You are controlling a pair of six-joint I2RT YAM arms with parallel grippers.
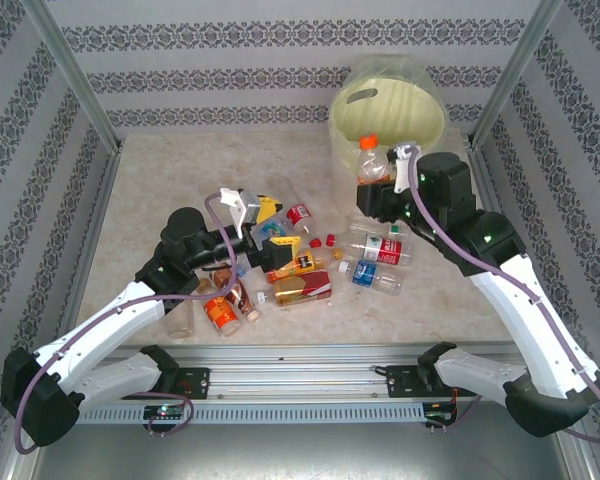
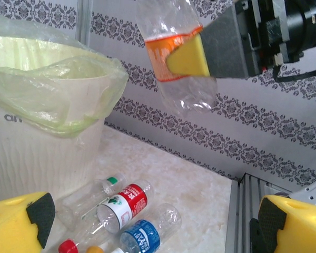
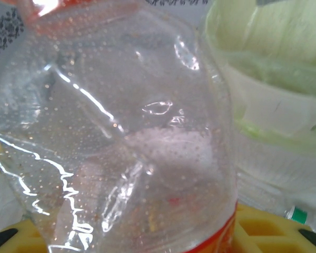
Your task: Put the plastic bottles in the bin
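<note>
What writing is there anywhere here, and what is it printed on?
"an": grey letters on the bin wall, perhaps part of a longer word.
On the red-labelled bottle: print too blurred to read.
On the blue-labelled bottle: white lettering, too blurred.
On the orange-labelled bottle: nothing legible.

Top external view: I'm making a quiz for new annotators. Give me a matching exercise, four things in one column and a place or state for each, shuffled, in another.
1 orange-capped bottle
2 bin
3 left gripper
4 red-labelled bottle

A lying on the table
B open, by the bottle pile
C held in the right gripper, near the bin
D lined with a clear bag

Pairs: 1-C, 2-D, 3-B, 4-A
</note>
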